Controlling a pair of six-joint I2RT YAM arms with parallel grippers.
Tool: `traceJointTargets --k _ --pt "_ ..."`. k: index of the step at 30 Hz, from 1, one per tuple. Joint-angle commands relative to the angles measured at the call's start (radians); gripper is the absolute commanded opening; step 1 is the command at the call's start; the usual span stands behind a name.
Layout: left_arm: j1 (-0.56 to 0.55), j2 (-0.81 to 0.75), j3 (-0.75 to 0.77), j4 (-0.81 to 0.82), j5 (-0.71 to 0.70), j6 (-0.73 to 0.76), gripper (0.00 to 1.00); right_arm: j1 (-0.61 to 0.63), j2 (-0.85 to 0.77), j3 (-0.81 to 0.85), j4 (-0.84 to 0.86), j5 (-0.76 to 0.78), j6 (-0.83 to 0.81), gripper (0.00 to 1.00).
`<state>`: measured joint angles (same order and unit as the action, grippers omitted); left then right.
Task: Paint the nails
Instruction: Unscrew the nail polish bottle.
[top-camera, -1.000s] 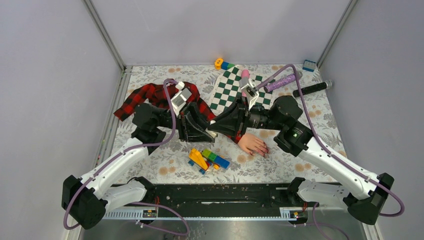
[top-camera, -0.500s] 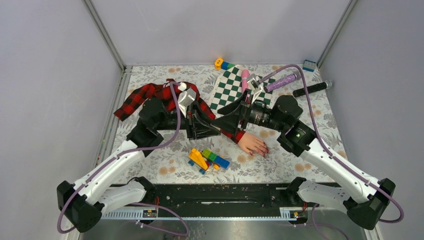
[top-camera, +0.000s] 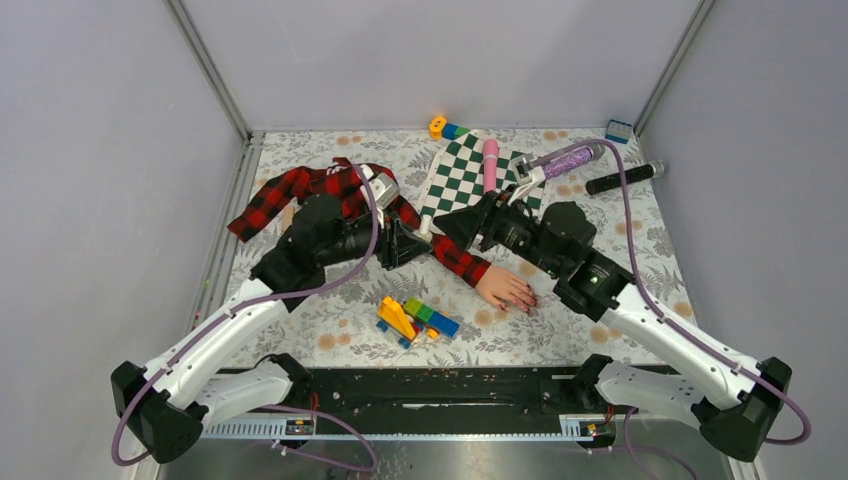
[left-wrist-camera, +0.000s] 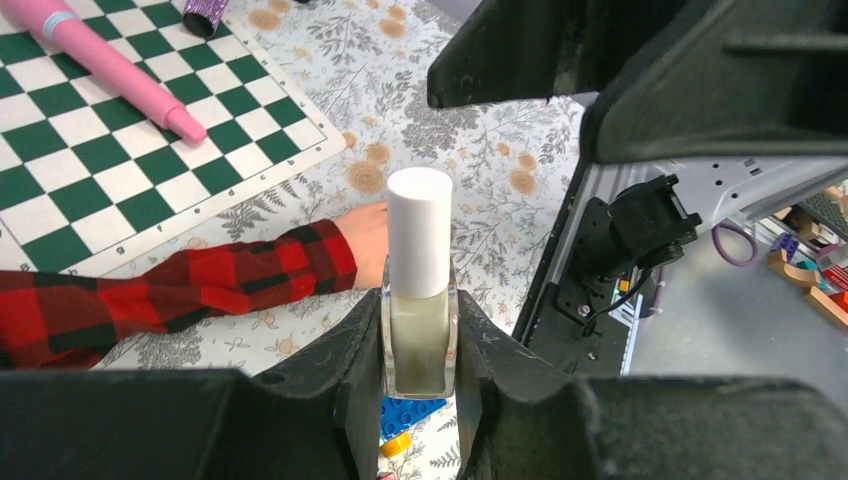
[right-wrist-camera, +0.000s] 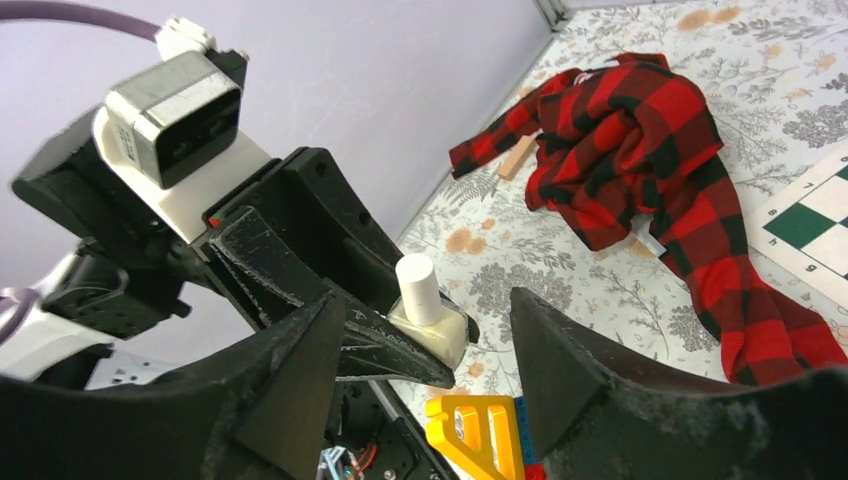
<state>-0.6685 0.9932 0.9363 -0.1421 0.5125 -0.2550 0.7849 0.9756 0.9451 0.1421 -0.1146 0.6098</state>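
Table (top-camera: 330, 335): you have a floral cloth over the whole work surface, with both arms reaching in over its middle.
Plaid shirt (top-camera: 300, 190): red and black, bunched at the far left; one sleeve runs out from it toward the near right.
Chessboard mat (top-camera: 455, 175): green and white, lying flat at the far centre.
Left gripper (left-wrist-camera: 420, 320): your left jaws are clamped on the sides of a small pale bottle (left-wrist-camera: 419, 345), holding it upright above the cloth.
Right gripper (right-wrist-camera: 428, 300): your right jaws stand wide apart just short of the bottle's white cap (right-wrist-camera: 415, 285), touching neither it nor the glass.
Mannequin hand (top-camera: 505, 290): pale pink, palm down on the cloth at the end of the sleeve, near the toy blocks (top-camera: 415, 318) and just below your right wrist.
Nails (top-camera: 528, 305): you can see them only from above, as tiny dark-red tips on the spread fingers, pointing to the near right; their gloss is too small to judge.
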Motion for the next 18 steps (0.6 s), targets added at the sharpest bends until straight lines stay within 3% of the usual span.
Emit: traceJointTargets --k 1,5,16,18 --pt "-0.006 0.005 0.058 0.005 -0.061 0.025 0.00 0.073 0.059 0.080 -0.027 0.155 -0.021 0.64" --pt "-0.006 0.011 0.061 -0.006 -0.068 0.030 0.00 0.119 0.127 0.151 -0.085 0.182 -0.032 0.52" --pt "-0.006 0.017 0.065 -0.010 -0.063 0.031 0.00 0.141 0.193 0.196 -0.131 0.213 -0.016 0.48" --pt "-0.006 0.023 0.069 -0.017 -0.060 0.036 0.00 0.142 0.204 0.198 -0.122 0.195 -0.010 0.43"
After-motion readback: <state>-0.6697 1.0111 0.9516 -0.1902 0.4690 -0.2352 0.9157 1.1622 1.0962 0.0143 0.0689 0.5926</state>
